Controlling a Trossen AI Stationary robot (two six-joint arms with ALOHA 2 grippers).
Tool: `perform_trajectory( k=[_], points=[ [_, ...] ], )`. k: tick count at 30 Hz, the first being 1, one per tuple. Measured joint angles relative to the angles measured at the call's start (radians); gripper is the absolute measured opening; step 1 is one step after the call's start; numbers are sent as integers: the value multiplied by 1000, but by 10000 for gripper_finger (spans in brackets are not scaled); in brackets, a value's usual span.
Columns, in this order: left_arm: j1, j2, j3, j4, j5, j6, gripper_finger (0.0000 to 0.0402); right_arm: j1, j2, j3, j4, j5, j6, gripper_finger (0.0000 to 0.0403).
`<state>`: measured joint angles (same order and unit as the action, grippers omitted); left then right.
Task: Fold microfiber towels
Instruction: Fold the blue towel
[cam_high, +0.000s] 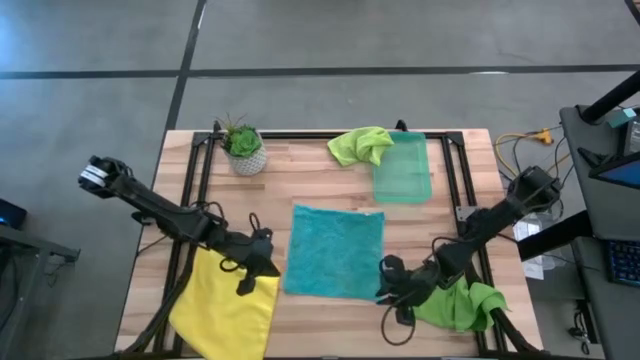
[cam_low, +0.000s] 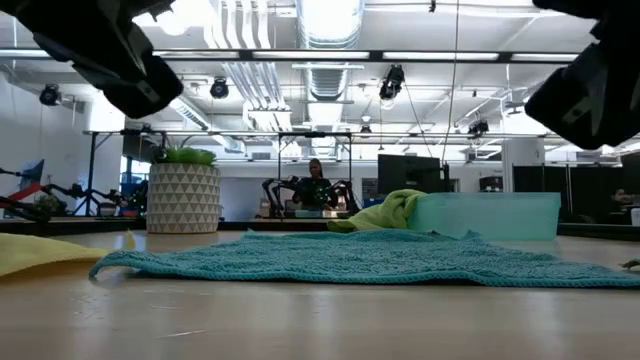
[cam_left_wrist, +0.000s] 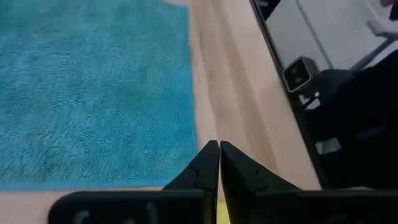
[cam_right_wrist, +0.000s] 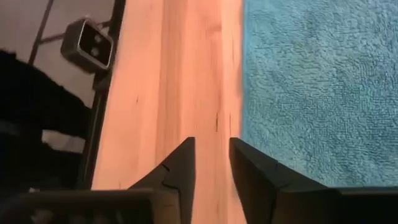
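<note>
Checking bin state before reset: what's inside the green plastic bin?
Nothing visible through the translucent green bin; its bottom looks bare. A crumpled lime towel hangs over one edge, mostly outside on the table, and hides that corner.

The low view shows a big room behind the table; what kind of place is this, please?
Probably a robotics lab or workshop. Exposed ducts and strip lights run across the ceiling, another arm rig stands at a far bench, and the wooden table sits on bare concrete floor.
</note>
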<state>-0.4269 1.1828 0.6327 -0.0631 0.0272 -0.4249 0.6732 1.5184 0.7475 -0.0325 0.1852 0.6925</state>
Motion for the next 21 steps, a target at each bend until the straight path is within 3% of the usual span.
perform_trajectory(
  k=[4, 10, 15, 21],
  points=[
    [0, 82, 1, 10, 24, 77, 24, 5, 16, 0, 9, 10, 32, 148],
    [-1, 216, 5, 85, 28, 216, 121, 10, 35, 0, 10, 28, -17, 211],
    [-3, 320, 32, 90, 56, 257, 189, 10, 49, 0, 15, 28, -29, 217],
    [-17, 421, 53, 109, 68, 280, 209, 9, 49, 0, 14, 29, -27, 205]
  ],
)
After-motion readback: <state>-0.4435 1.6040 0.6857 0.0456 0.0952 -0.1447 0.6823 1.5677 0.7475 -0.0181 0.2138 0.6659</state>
